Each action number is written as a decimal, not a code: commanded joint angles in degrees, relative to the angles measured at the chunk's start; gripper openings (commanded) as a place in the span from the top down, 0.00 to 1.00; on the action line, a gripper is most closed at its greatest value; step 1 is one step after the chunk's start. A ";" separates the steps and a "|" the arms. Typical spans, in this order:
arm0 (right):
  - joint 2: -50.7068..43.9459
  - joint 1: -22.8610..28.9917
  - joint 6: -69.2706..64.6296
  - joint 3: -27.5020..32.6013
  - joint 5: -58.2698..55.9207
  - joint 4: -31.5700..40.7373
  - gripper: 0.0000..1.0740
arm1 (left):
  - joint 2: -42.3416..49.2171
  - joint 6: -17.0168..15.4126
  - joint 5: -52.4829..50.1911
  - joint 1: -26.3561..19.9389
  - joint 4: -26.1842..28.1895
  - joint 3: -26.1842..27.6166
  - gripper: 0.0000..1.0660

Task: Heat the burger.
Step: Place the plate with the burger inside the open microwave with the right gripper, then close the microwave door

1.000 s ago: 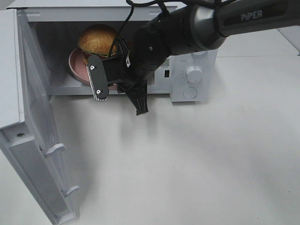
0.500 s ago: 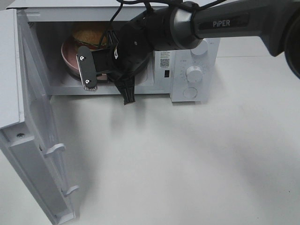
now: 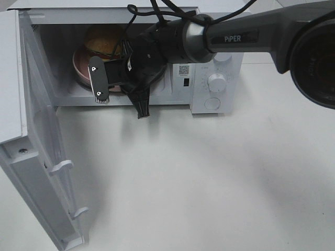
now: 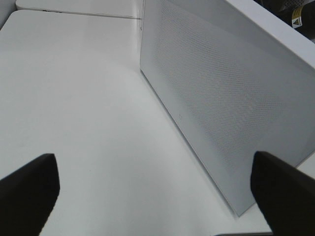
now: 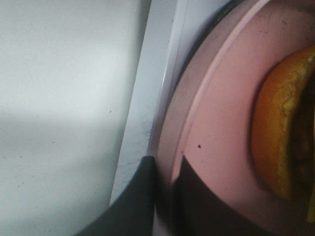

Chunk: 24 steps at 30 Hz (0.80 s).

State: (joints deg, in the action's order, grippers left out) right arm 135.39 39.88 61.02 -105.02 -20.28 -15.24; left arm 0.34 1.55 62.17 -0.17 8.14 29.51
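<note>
Inside the open white metal microwave (image 3: 214,63), the right claw (image 5: 165,196) is pinching tight on the rim of the round pink plate (image 3: 78,65) carrying the glossy golden-bunned burger (image 3: 102,42), while the left claw (image 4: 155,189) is gaping wide, empty.

White table (image 3: 220,183) bore one item directly: a white microwave (image 3: 217,63), standing flat at far left. Its door (image 3: 36,130) hung open toward near left.
</note>
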 commanded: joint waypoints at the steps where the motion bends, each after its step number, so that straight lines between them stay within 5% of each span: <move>1: -0.92 -0.74 -0.86 -1.26 3.32 -0.92 0.97 | 1.03 0.06 -0.80 0.29 -0.23 0.00 0.08; 11: -0.92 -0.74 -0.92 -1.26 3.72 -0.92 0.79 | 1.03 0.06 -0.80 0.29 -0.23 0.00 0.08; 17: -0.92 -0.40 -0.92 -1.26 3.44 -0.80 0.59 | 1.03 0.06 -0.80 0.29 -0.23 0.00 0.08; 24: -0.92 0.29 -1.32 -1.26 3.27 -0.74 0.53 | 1.03 0.06 -0.80 0.29 -0.23 0.00 0.08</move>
State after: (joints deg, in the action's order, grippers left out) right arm 135.28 39.82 59.99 -105.65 -16.96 -15.58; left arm 0.34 1.55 62.17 -0.17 8.14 29.51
